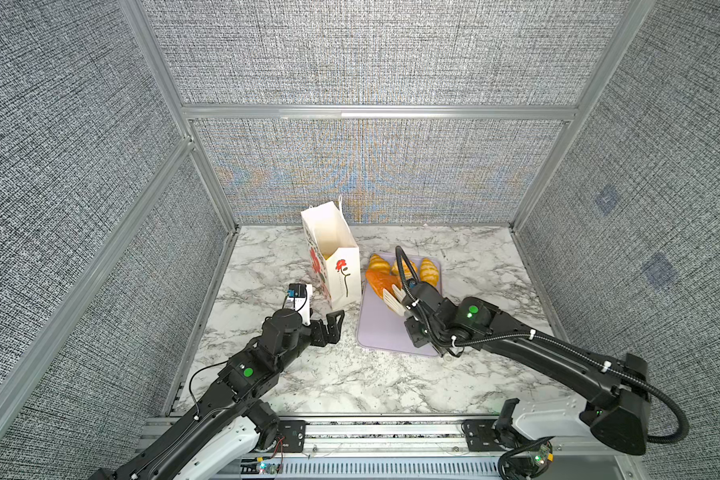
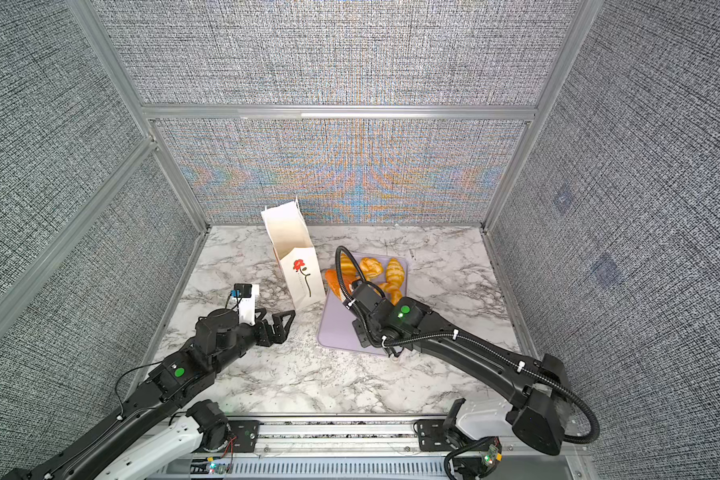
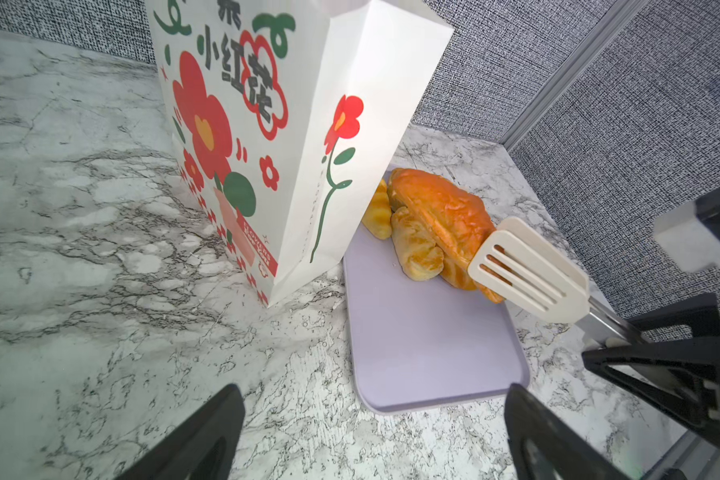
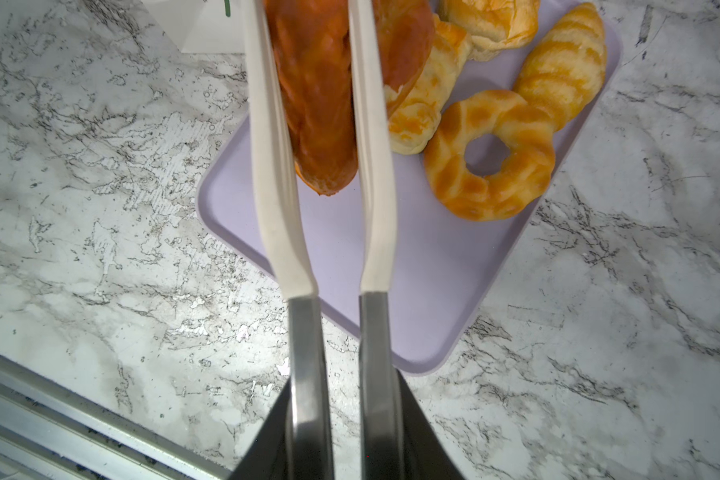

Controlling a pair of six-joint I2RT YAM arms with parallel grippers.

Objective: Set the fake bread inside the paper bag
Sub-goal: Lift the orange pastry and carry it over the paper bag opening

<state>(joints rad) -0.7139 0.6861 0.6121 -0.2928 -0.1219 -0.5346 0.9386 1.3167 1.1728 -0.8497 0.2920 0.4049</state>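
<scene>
The white paper bag (image 1: 337,266) (image 2: 298,270) (image 3: 267,145) with red flowers stands open on the marble, and a bit of yellow shows inside it (image 1: 327,254). The fake bread lies on a lilac tray (image 1: 381,332) (image 4: 433,270) right of the bag: a darker orange-brown piece (image 1: 378,282) (image 3: 445,208) (image 4: 316,104), a ring-shaped one (image 4: 491,158) and croissants (image 1: 429,270) (image 4: 566,66). My right gripper (image 1: 410,309) (image 4: 346,436) is shut on metal tongs (image 3: 528,274) (image 4: 283,166), whose white blades flank the orange-brown piece. My left gripper (image 1: 327,324) (image 2: 275,322) (image 3: 375,432) is open and empty, low in front of the bag.
Grey fabric walls with aluminium posts close in the marble table (image 1: 308,382) at the back and both sides. A metal rail (image 1: 391,432) runs along the front edge. The near half of the tray is bare.
</scene>
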